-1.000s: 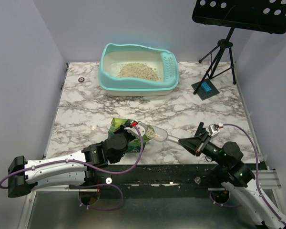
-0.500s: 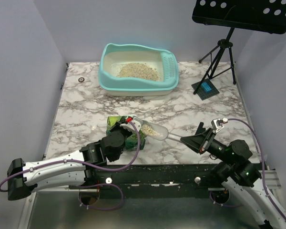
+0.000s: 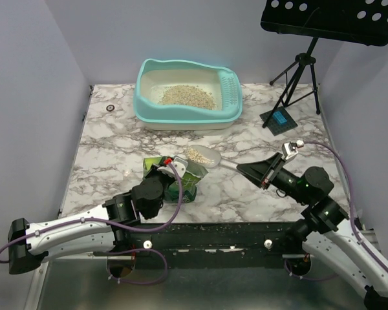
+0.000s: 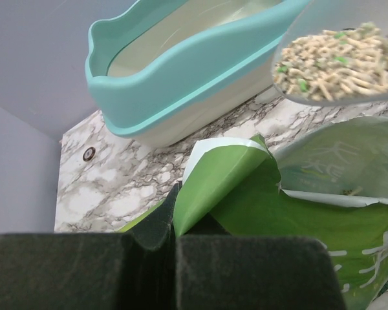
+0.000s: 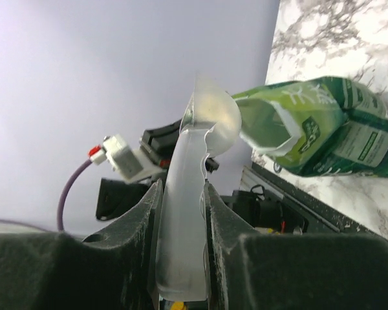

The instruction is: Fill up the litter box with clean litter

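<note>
Carrying step: the right gripper (image 5: pixel 181 194), clamped on the clear scoop (image 5: pixel 210 119), holds 1 load of litter (image 4: pixel 336 61) above the pouch (image 4: pixel 297 213), well short of the box (image 3: pixel 181 117). The left gripper (image 4: pixel 174 242) pinches the pouch's flap shut between its fingers. Next, by my judgement, the scoop must travel level to the box and tip inside.

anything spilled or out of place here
Yes: pale specks, likely stray litter, dot the dark strip along the near edge. Otherwise nothing stands out: the green pouch stands open and the clear scoop holds its load.
</note>
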Controlling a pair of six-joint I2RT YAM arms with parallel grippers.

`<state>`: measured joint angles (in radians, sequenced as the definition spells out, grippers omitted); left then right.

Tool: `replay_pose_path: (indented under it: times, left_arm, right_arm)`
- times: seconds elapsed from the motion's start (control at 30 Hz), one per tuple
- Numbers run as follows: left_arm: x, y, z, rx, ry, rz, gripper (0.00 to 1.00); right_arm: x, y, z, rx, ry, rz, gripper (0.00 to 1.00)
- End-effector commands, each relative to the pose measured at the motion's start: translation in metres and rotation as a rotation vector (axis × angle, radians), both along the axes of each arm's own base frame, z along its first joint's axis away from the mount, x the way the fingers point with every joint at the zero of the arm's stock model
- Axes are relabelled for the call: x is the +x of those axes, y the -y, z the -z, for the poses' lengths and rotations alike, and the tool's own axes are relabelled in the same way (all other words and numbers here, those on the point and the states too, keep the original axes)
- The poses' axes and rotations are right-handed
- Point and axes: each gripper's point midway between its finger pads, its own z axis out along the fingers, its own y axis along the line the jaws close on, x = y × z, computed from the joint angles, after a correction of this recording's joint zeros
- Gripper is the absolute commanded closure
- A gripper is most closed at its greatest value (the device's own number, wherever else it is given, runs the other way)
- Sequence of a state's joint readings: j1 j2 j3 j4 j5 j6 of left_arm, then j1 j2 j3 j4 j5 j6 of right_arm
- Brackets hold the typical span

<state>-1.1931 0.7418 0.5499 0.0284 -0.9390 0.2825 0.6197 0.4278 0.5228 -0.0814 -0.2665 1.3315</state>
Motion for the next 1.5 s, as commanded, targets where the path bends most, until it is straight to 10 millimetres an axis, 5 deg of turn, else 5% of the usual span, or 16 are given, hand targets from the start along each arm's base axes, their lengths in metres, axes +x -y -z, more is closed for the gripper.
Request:
replay_pose_path:
  times: [0.0,0.3,0.53,0.83,1.03,1.2,1.47]
  left_arm:
    - [0.001,-0.016,-0.019,-0.052,0.022,-0.057,1.00]
    - [-0.001,-0.011,-0.018,-0.057,0.010,-0.021,1.00]
    - [-0.002,-0.010,-0.019,-0.072,0.012,-0.011,1.00]
    - [-0.001,-0.009,-0.015,-0.061,0.010,-0.011,1.00]
    - [0.000,-0.009,-0.011,-0.042,0.005,-0.018,1.00]
    - [0.001,-0.007,-0.008,-0.032,0.000,-0.014,1.00]
    - [0.003,-0.007,-0.007,-0.027,-0.004,-0.017,1.00]
  right_arm:
    - [0.027,-0.001,-0.047,0.070,0.120,0.090,0.99]
    - [0.088,-0.034,-0.077,0.151,0.161,0.122,0.99]
    - [0.165,-0.043,-0.083,0.200,0.184,0.225,0.99]
    - [0.291,-0.066,-0.034,0.038,0.128,0.258,0.99]
    - [0.350,-0.068,0.029,-0.342,0.069,0.273,0.99]
    - [0.371,-0.054,0.067,-0.706,0.066,0.240,0.99]
    - [0.366,-0.041,0.063,-1.021,0.177,0.094,0.99]
